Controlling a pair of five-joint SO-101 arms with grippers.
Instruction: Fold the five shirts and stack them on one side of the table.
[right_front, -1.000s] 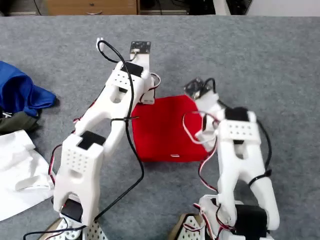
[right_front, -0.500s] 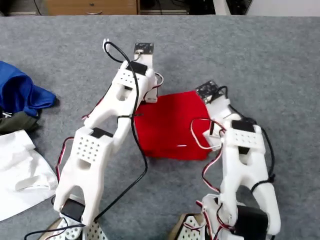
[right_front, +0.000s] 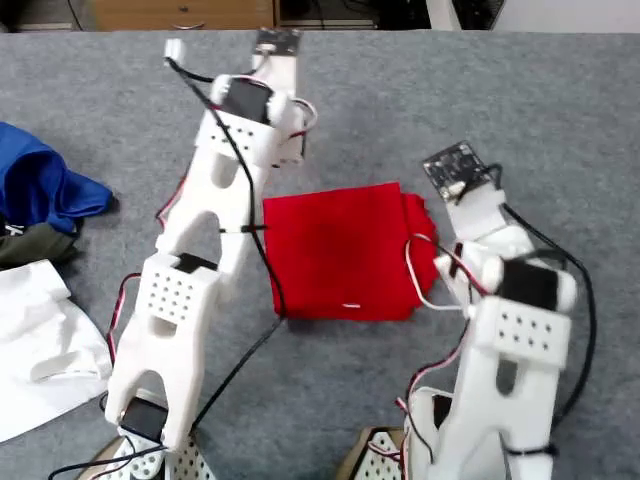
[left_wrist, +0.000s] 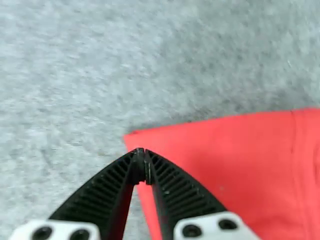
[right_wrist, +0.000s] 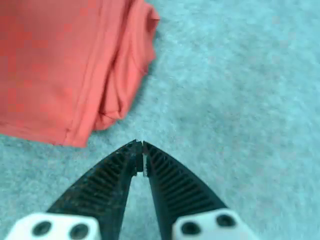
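- Two arms stand at the grey counter (right_front: 560, 110), the left arm (right_front: 185, 290) and the right arm (right_front: 510, 330). A folded red shirt (right_front: 335, 250) lies flat between them near the middle.
- Left jaws are pressed together tip to tip with nothing between them. In the left wrist view the tips sit over one corner of the red shirt, where the cloth meets bare counter. They do not touch the cloth.
- Right jaws are likewise closed and empty. In the right wrist view they hang over bare counter, just beside the shirt's bunched edge and apart from it.
- From above, the red shirt is a tidy rectangle. It has a lumpy, wrinkled fold on the side nearest the right arm and a small white tag (right_front: 350, 308) at the hem facing the arm bases.
- Three more shirts lie crumpled and unfolded at the counter's left edge, well apart from the red one. They are a blue shirt (right_front: 40, 185), a dark green shirt (right_front: 25, 245) beside it and a white shirt (right_front: 40, 330) nearest the arm bases.
- Beyond the counter's far edge is a wooden drawer front (right_front: 180, 14).
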